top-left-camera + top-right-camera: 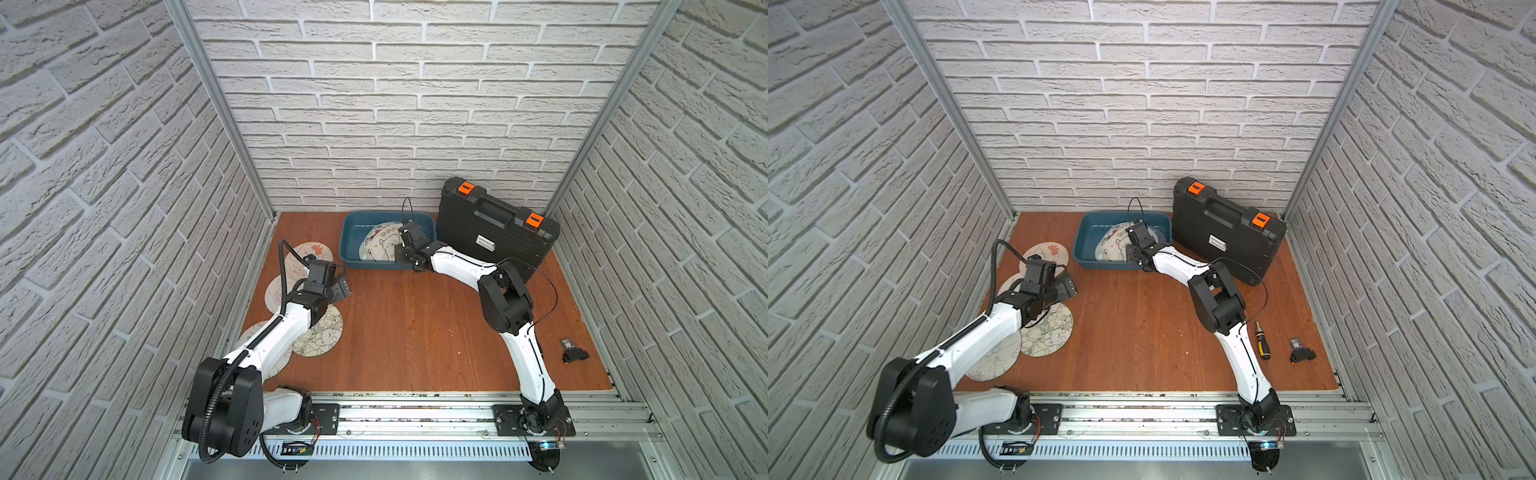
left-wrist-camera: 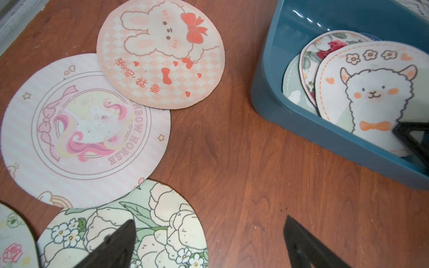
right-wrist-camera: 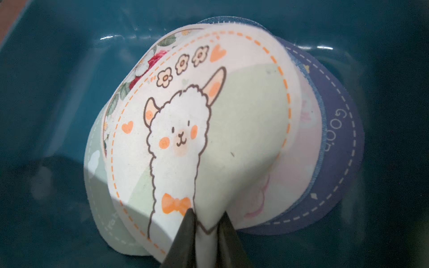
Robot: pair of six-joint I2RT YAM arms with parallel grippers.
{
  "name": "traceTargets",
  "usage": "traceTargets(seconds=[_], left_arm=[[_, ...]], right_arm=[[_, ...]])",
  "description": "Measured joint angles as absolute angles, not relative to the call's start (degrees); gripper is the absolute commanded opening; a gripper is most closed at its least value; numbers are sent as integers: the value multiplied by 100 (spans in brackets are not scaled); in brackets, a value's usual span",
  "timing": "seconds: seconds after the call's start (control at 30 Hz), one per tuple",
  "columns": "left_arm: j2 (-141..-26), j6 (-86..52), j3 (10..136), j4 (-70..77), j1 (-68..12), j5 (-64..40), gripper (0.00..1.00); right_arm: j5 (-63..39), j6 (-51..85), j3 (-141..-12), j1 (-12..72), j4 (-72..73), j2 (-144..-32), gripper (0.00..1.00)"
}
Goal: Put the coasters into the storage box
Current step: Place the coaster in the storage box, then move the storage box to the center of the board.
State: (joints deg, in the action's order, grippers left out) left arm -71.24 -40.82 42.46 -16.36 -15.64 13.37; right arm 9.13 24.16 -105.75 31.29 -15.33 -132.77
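Note:
The teal storage box (image 1: 347,245) (image 1: 1080,245) stands at the back of the wooden table. Inside it, my right gripper (image 3: 207,212) (image 1: 400,253) is shut on the edge of the alpaca coaster (image 3: 185,130) (image 2: 371,92), which bends up over several other coasters lying in the box. My left gripper (image 2: 210,220) (image 1: 340,286) hangs open above the table on the left, one finger over the flower coaster (image 2: 130,232). The rabbit coaster (image 2: 160,53) overlaps the unicorn coaster (image 2: 86,130) beside it. Another coaster lies partly hidden under the left arm.
A black ribbed case (image 1: 494,228) with orange latches lies right of the box, close behind the right arm. A screwdriver (image 1: 1262,343) and a small black part (image 1: 574,353) lie at the front right. The metal rail (image 1: 415,411) runs along the front edge.

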Motion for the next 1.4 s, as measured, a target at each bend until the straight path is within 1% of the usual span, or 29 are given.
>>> traceTargets(seconds=[0.27, 0.43, 0.53, 0.67, 1.13, 1.4], left_arm=[[-7161, -4125, 4246, -1649, -1584, 1315, 98], [-7166, -4182, 4244, -1675, -1590, 1315, 98], [-7166, -4211, 4213, -1673, -1610, 1313, 98], [-7164, -4224, 4136, -1678, -1625, 1315, 98], [-7098, -4228, 4093, -1678, -1675, 1315, 98], [-6969, -4230, 4001, -1678, -1695, 1321, 98]], right_arm=[[917, 2331, -10560, 3068, -1653, -13227, 43], [919, 2285, -10339, 3037, -1710, -12962, 55], [928, 2204, -10252, 3037, -1745, -12759, 58], [967, 2163, -10267, 2998, -1769, -12696, 58], [1039, 2023, -10289, 2816, -2683, -12709, 59], [952, 1791, -10289, 2794, -2794, -12707, 59]])
